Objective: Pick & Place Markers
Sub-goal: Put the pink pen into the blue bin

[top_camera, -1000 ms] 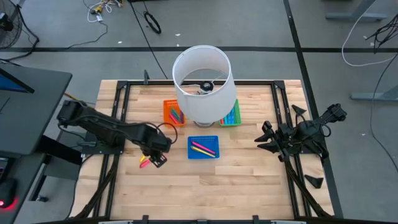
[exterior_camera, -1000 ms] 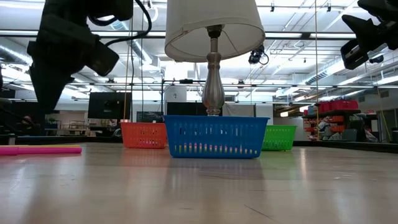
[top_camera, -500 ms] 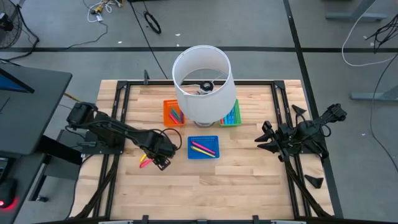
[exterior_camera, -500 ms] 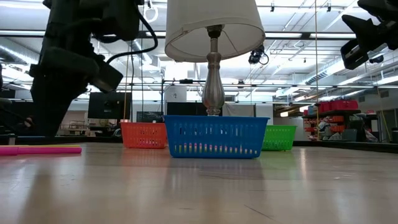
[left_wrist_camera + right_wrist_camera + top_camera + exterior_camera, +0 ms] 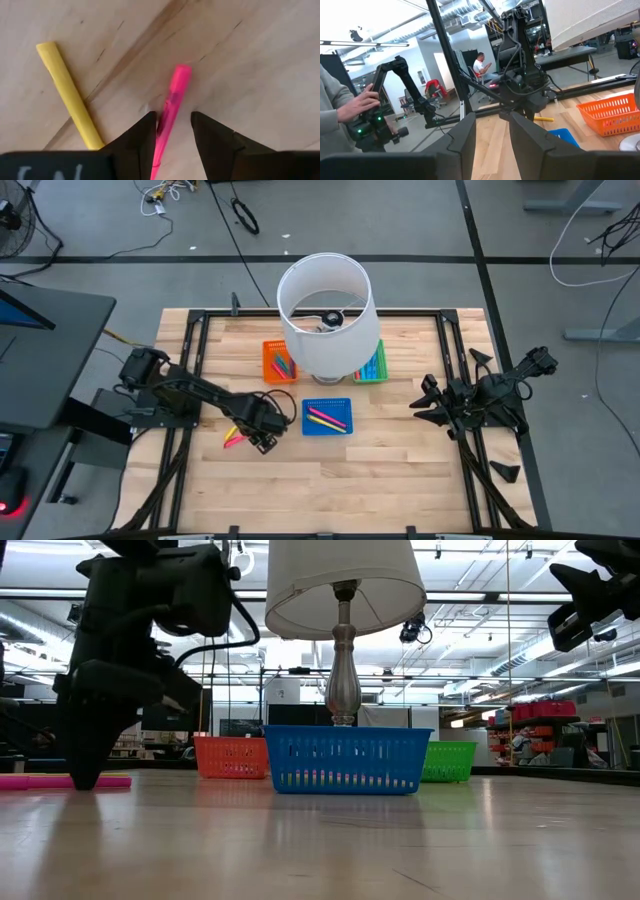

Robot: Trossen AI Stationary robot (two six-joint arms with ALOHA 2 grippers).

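Observation:
A pink marker (image 5: 176,90) and a yellow marker (image 5: 67,92) lie flat on the wooden table, left of the blue tray (image 5: 327,417). My left gripper (image 5: 174,122) points down, open, its fingertips at the table with the pink marker between them. In the low view its fingers (image 5: 85,775) stand at the pink marker (image 5: 30,781). The blue tray holds pink and yellow markers (image 5: 325,418); the orange tray (image 5: 280,362) and green tray (image 5: 372,365) hold more. My right gripper (image 5: 492,130) waits open at the table's right side, lifted clear. My left gripper stands from above with one finger on each side of the pink marker's shaft (image 5: 167,117), across it, away from its far end. The marker lies flat on the table, close beside one finger (image 5: 145,135). Whether that finger touches it I cannot tell.
A table lamp (image 5: 325,315) with a white shade stands at the middle back, over the orange and green trays. Black frame rails (image 5: 195,360) run along the table's left and right sides. Bare wood lies toward the near edge (image 5: 330,480).
My left gripper has come down toward the table, onto the pink marker, and gone a little toward the blue tray. The markers lie where they were.

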